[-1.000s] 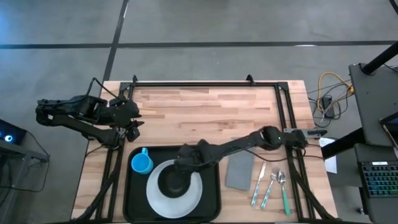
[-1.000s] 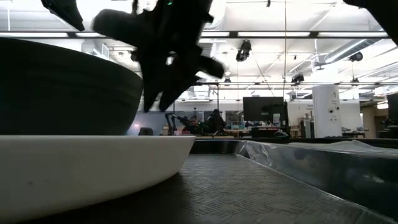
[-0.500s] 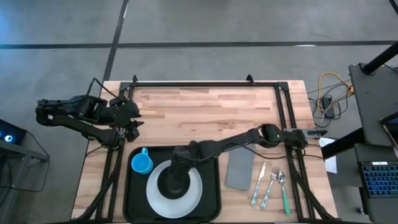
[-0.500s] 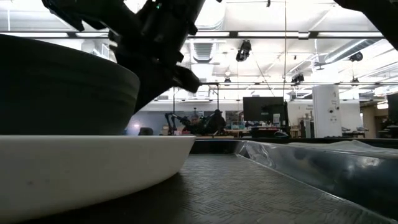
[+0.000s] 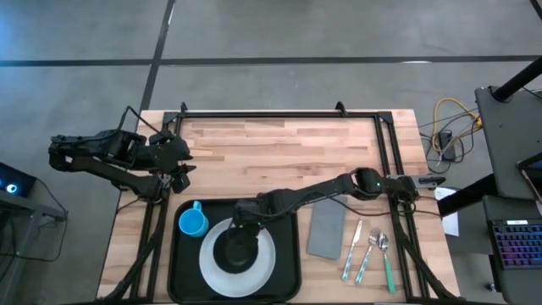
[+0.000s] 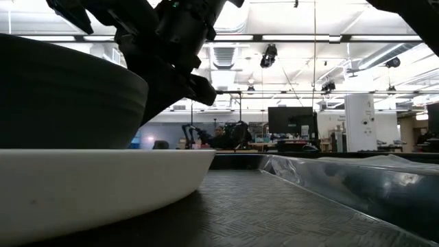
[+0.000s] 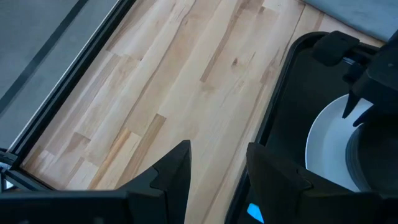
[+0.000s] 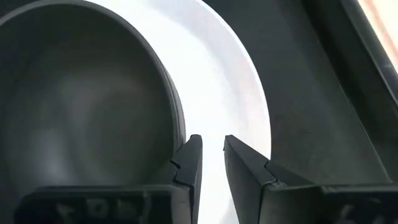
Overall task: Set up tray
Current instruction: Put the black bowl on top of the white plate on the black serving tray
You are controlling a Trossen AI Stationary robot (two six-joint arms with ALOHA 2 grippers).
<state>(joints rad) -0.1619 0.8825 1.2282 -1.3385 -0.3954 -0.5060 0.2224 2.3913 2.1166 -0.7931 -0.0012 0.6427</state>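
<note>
The black tray (image 5: 288,254) lies at the table's near edge. On it sits a white plate (image 5: 262,267) with a dark bowl (image 5: 237,248) standing on it, and a blue cup (image 5: 193,222) in the tray's far left corner. My right gripper (image 5: 244,219) hangs over the bowl's far right rim. Its fingers point down with a narrow gap, and the wrist view shows both fingertips (image 8: 210,152) above the plate (image 8: 230,93), just outside the bowl's rim (image 8: 176,118). My left gripper (image 5: 179,165) waits, open, at the table's left edge. My right gripper has one finger (image 8: 189,155) standing right beside the outer side of the bowl's rim (image 8: 179,134), pointing down from above. I cannot tell whether it touches the rim. Nothing lies between the two fingers.
A grey napkin (image 5: 326,230) lies on the wood right of the tray. Beyond it lie a knife, a fork and a green-handled spoon (image 5: 370,252). The far half of the table (image 5: 279,144) is bare wood inside a black frame.
My right gripper has moved a little toward the table's left and down, closer to the bowl's far right rim. The plate and cup stay where they were.
</note>
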